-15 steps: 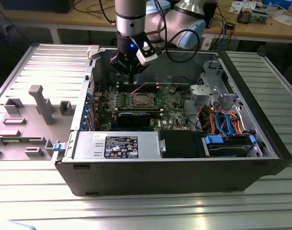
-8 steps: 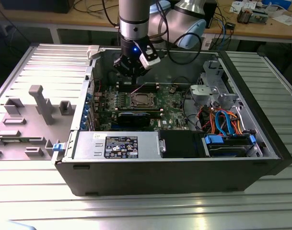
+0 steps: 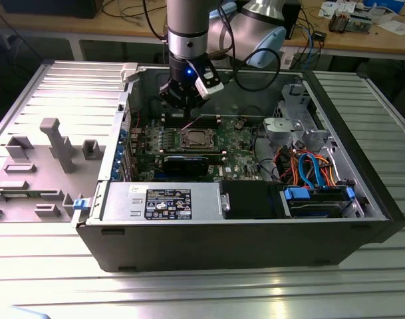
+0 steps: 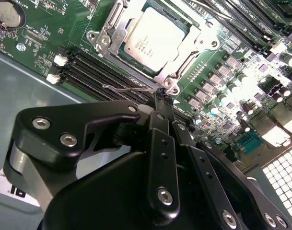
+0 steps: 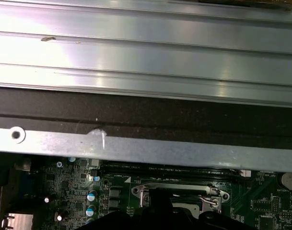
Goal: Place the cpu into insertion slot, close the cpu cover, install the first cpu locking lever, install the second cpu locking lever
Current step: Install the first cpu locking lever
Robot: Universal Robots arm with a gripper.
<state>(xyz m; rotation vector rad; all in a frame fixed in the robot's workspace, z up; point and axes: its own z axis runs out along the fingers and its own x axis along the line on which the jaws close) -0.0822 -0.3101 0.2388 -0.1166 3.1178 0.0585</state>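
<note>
The cpu lies flat in the insertion slot on the green board, silver top up. The cpu cover is down, framing the chip. My gripper is shut, its tips just beside a corner of the socket. A thin wire locking lever slants out over the memory slots from the socket's corner by the fingertips; whether they pinch it or only touch it is unclear. In the exterior view the gripper hangs inside the open computer case, a little behind the cpu. The first wrist view has the socket frame beyond the dark fingers.
Long black memory slots lie between the gripper and the socket. A grey power supply fills the case's front, and a drive cage with coloured cables stands at the exterior view's right. Grey fixtures sit outside the case. The case wall is close behind.
</note>
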